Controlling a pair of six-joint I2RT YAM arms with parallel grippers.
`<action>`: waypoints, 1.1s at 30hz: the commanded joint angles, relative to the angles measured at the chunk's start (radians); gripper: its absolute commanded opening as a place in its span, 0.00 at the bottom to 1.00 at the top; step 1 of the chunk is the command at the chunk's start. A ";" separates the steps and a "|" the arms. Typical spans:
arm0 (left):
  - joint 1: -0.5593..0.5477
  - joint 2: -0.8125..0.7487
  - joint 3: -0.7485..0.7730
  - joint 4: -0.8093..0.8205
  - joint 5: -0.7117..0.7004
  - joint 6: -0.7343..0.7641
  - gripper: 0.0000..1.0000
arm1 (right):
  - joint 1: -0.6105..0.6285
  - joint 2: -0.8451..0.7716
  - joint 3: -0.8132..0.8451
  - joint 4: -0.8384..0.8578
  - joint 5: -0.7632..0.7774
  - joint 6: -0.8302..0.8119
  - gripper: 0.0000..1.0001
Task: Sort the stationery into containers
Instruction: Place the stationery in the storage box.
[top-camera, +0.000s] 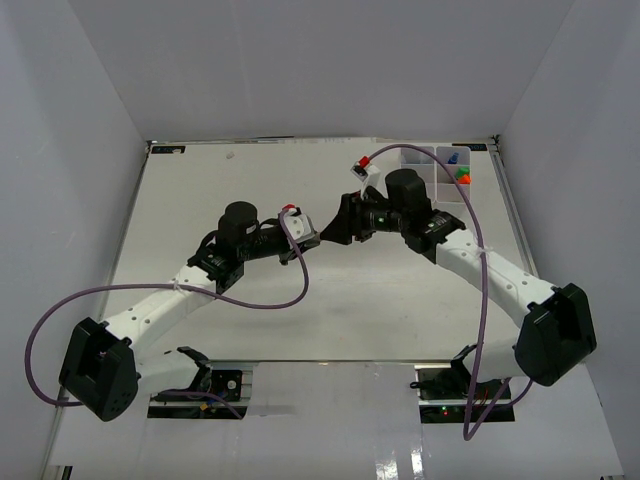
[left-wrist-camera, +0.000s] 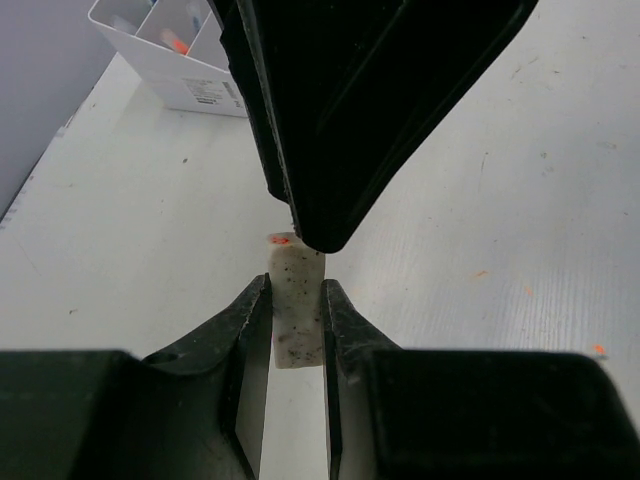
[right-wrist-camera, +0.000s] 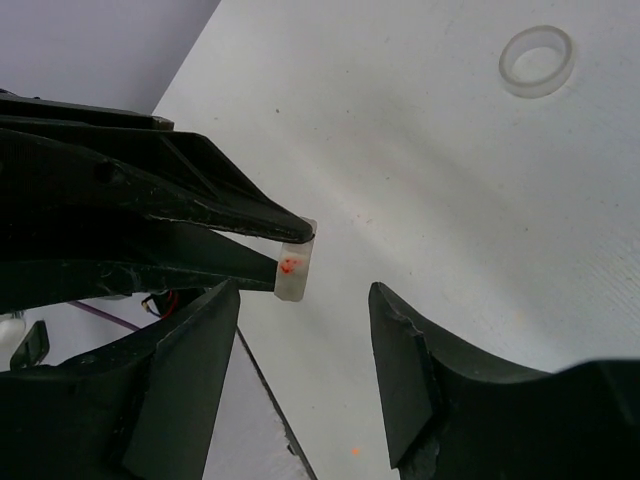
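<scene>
Mid-table, the left gripper (left-wrist-camera: 295, 292) pinches a small grey speckled block (left-wrist-camera: 297, 325) with an orange-red smudge on its far end, holding it over the white table (top-camera: 250, 310). The right gripper (right-wrist-camera: 305, 300) faces it nose to nose, fingers spread wide, tips close by the block's free end. A clear tape ring (right-wrist-camera: 537, 60) lies on the table beyond. A white organiser box (top-camera: 436, 150) sits at the far right corner, with orange, green and blue items inside.
</scene>
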 joint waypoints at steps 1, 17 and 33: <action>-0.005 -0.025 0.000 0.032 0.043 0.009 0.01 | 0.019 0.021 0.051 0.047 0.007 0.010 0.59; -0.005 -0.034 -0.026 0.062 0.023 -0.013 0.20 | 0.051 0.050 0.061 0.022 0.074 -0.019 0.10; 0.000 0.062 0.016 0.070 -0.457 -0.307 0.98 | -0.312 -0.063 -0.009 -0.171 0.404 -0.143 0.08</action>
